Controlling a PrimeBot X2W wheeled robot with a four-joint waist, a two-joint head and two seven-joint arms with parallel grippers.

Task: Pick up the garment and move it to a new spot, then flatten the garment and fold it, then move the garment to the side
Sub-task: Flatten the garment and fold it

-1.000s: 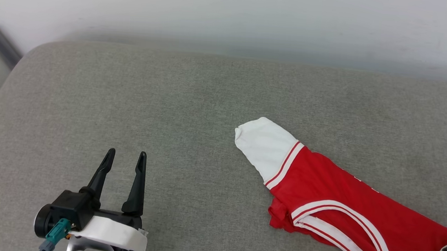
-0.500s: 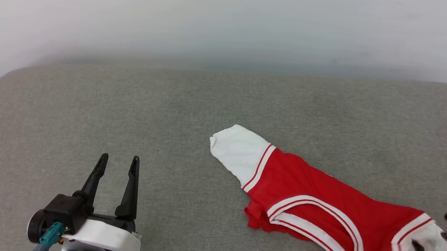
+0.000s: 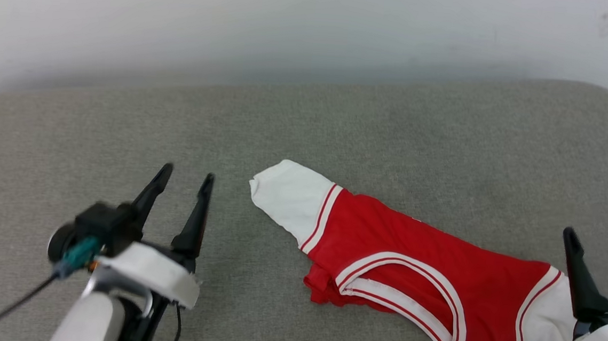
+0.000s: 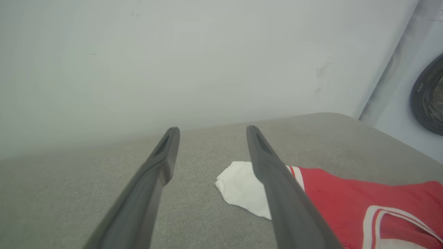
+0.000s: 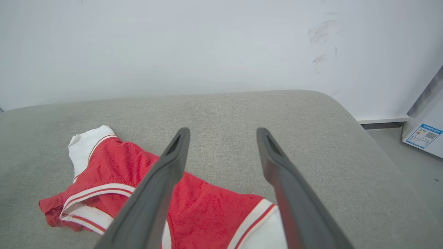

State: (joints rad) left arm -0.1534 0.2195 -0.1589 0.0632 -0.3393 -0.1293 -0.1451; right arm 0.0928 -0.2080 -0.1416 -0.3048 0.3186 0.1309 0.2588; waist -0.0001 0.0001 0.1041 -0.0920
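**The garment [image 3: 408, 285] laid out on the grey cushion [image 3: 339, 125]**

It is stretched sideways, right of centre. At its 4 o'clock, just beside one white sleeve, the right gripper [image 3: 594, 233] is held with fingers apart. At 9 o'clock, the left gripper [image 3: 186, 175] is likewise spread, empty.

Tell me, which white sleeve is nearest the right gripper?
The sleeve at the right end of the garment, just beside the right gripper. The other white sleeve sticks out at the opposite end, toward the left gripper.

The red jersey T-shirt [image 3: 416, 253] with white sleeves and red-and-white striped trim lies before me, crumpled into a long band on the grey fabric cushion [image 3: 125, 126], one sleeve at each end.
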